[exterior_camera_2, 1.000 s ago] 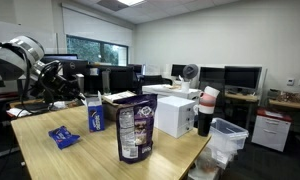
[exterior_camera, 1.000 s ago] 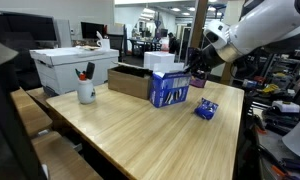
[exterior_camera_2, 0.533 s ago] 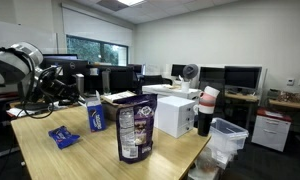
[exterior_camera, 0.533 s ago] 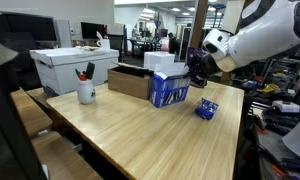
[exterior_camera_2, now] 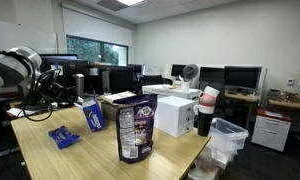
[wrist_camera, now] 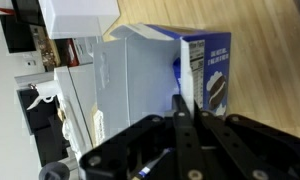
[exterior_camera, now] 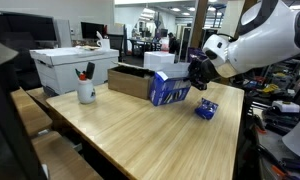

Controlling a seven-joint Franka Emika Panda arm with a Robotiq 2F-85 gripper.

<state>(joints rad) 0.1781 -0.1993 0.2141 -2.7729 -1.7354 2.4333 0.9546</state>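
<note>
A blue-and-white carton [exterior_camera: 170, 88] with an open top stands on the wooden table [exterior_camera: 140, 135]. In the exterior view where it is farther off [exterior_camera_2: 92, 116], it leans over. My gripper [exterior_camera: 197, 72] is at its upper edge; it also shows in the other exterior view [exterior_camera_2: 72, 93]. In the wrist view the black fingers [wrist_camera: 185, 105] are pressed together on the carton's top wall [wrist_camera: 205, 60]. A small blue packet [exterior_camera: 206, 109] lies flat on the table beside the carton; it shows in both exterior views [exterior_camera_2: 62, 136].
A dark snack bag [exterior_camera_2: 136, 128] stands near the table edge. A white mug with pens [exterior_camera: 86, 91], a cardboard tray [exterior_camera: 130, 80] and a white box [exterior_camera: 75, 62] sit on the table. Another white box [exterior_camera_2: 175, 115], a cup stack [exterior_camera_2: 206, 110] and a bin [exterior_camera_2: 226, 138] are nearby.
The arm has come lower and closer to the carton's top edge. The carton, upright before, now leans toward the gripper.
</note>
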